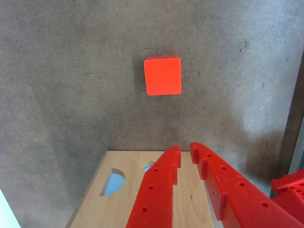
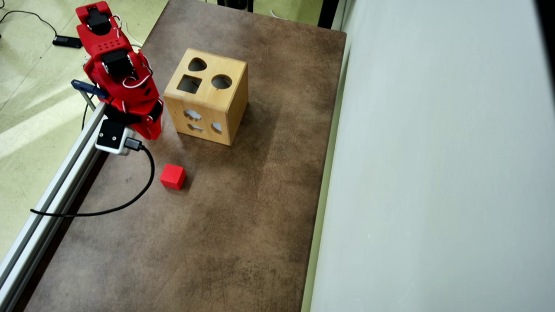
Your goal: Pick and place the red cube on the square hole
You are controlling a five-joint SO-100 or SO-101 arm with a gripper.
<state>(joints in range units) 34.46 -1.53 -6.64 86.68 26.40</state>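
The red cube [image 1: 163,75] lies on the brown table, ahead of my gripper [image 1: 185,149] in the wrist view. In the overhead view the cube [image 2: 173,176] sits below the folded red arm. The wooden shape box [image 2: 208,97] stands right of the arm, and the square hole [image 2: 189,83] is in its top face, beside a round and a rounded hole. My gripper [image 2: 151,132] is empty, its jaws drawn together with only a narrow slit between them. It is well short of the cube and left of the box. A wooden face of the box [image 1: 118,199] shows under the fingers.
A metal rail [image 2: 56,182] runs along the table's left edge. A black cable [image 2: 147,173] loops from the wrist camera across the table near the cube. A pale wall [image 2: 433,173] borders the right side.
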